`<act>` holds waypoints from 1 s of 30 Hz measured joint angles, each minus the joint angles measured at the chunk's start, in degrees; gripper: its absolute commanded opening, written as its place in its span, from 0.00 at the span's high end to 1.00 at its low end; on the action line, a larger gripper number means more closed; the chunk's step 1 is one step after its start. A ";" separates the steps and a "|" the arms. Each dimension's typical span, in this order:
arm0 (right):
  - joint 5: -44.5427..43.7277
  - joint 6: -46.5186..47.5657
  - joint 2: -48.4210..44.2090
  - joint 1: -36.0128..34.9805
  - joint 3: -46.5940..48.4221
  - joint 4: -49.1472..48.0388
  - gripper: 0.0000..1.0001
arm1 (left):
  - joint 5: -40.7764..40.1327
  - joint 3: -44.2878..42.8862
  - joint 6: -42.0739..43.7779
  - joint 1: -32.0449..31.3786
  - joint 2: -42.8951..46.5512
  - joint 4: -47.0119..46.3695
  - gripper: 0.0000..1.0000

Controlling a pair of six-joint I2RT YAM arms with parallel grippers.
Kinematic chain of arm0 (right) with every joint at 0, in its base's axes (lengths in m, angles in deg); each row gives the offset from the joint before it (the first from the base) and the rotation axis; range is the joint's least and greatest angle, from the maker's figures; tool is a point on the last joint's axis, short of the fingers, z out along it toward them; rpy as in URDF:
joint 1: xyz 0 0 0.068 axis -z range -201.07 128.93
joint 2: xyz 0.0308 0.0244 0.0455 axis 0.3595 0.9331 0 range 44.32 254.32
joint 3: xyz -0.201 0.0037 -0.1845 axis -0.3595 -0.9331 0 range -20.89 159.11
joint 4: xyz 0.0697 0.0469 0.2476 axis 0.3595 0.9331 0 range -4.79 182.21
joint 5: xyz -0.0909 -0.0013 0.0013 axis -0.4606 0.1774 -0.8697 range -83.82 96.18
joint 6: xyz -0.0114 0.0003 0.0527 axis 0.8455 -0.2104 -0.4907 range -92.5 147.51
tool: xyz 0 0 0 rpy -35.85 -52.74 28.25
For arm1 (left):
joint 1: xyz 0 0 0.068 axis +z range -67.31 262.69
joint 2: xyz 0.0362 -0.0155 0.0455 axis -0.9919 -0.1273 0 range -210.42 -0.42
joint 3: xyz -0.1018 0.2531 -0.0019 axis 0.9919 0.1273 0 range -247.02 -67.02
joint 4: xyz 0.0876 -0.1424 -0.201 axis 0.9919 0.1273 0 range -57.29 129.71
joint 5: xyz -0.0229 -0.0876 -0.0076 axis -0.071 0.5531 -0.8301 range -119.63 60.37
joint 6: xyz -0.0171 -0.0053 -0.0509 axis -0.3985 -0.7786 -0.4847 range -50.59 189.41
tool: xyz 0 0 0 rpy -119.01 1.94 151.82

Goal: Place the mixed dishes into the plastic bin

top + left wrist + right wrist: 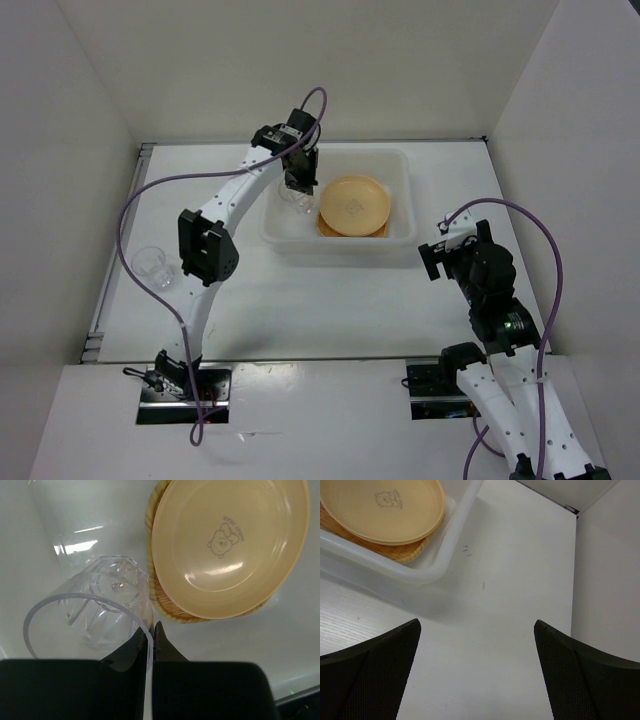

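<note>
Clear plastic cup (95,605) hangs inside the bin (340,245), in its left half. The left gripper (150,630) has its fingers closed thin on the rim. The cup sits beside the plate (225,545) stacked on the wicker tray (167,605), probably kept to that side so it can drop without hitting the stack. A second cup (152,265) stands well left of the bin. The right gripper (476,623), spread wide and empty, hovers just right of the bin, out of the way.
</note>
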 measured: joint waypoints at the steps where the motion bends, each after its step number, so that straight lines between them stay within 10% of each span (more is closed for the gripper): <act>1: 0.00 0.02 0.00 0.00 0.00 0.00 0.02 | -1.49 -0.42 0.00 -0.74 -0.70 0.68 1.00; 18: 0.00 0.02 -0.52 0.00 0.00 0.00 0.02 | -12.74 -9.86 -0.57 -1.62 -13.22 3.37 0.98; 30: 0.00 0.02 -0.52 0.00 0.00 0.00 0.02 | -14.40 -12.15 -2.19 0.28 -13.79 4.55 0.33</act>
